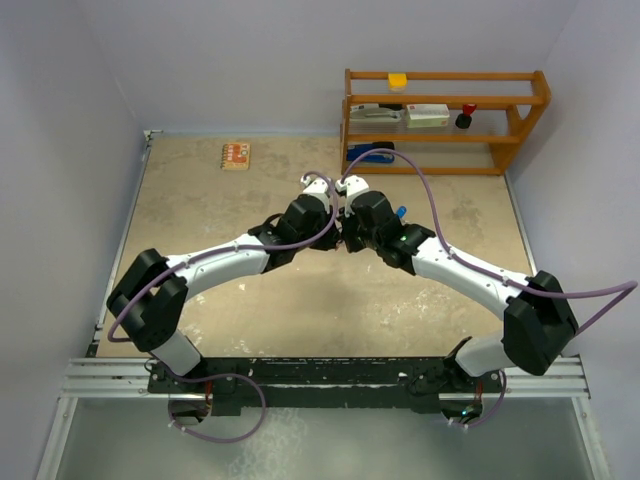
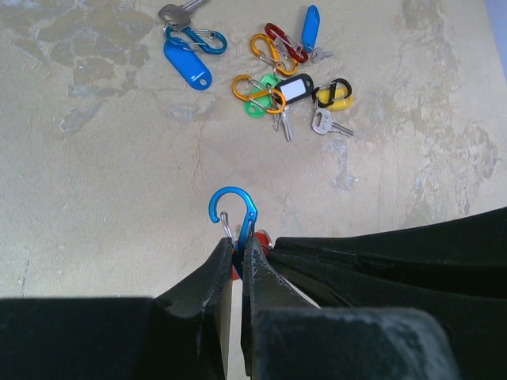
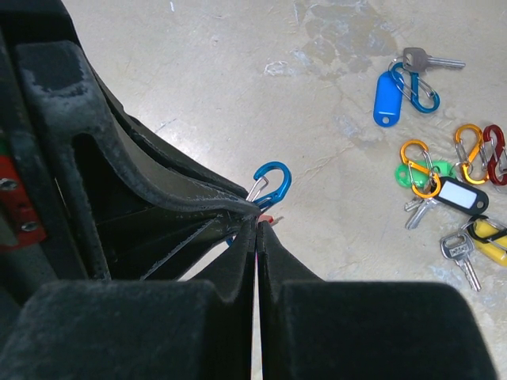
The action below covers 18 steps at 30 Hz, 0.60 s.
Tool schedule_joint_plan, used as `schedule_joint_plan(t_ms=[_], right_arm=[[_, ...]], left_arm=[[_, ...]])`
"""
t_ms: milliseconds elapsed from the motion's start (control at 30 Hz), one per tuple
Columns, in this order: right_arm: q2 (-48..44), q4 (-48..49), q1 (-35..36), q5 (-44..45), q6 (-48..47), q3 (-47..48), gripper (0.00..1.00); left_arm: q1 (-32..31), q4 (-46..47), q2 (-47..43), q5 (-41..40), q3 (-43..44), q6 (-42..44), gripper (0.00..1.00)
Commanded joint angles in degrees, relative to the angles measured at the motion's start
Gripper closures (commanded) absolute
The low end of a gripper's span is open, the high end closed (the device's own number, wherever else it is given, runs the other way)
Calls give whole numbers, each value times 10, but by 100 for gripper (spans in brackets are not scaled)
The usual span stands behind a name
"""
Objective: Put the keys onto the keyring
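Left pincer [image 2: 240,247]: jaws all but closed, nipping the lower end of a blue clip [image 2: 233,212] that stands upright above the tips.
Right pincer [image 3: 258,226]: jaws pressed to a hairline slit, with a small red piece [image 3: 266,219] at the tips, seemingly gripped. Too little of it shows to say what it is.
Meeting: the two pincers touch tip to tip at the blue clip.
Keys [image 2: 323,123]: loose on the table [image 2: 95,198], well apart from both pincers. They lie at upper centre of the left wrist frame and along the right edge of the right wrist frame.
Stray key [image 2: 178,12]: at the top edge left of the cluster, joined to a blue tag [image 2: 188,65] by another blue clip.
Materials: silver metal blades; glossy plastic tags in green, black, yellow and blue; thin S-shaped clips in orange, red and black tangled among them.
Table surface: mottled beige, stained and matte.
Pincer fingers: black, with a dusty, rough face.
Top view only: a wooden shelf [image 1: 445,120] at upper right, with both arms converging at mid-frame and covering nearly all the keys.
Wrist views only: the grip and the cluster.
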Motion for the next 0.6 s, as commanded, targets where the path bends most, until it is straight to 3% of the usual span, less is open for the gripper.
schedule_joint_plan(t_ms=[0, 567], right_arm=[[-21, 13, 1, -5, -7, -7, 100], [-27, 8, 2, -12, -9, -4, 100]], left_arm=[[-3, 15, 3, -6, 30, 12, 100], [-3, 2, 19, -22, 54, 8, 100]])
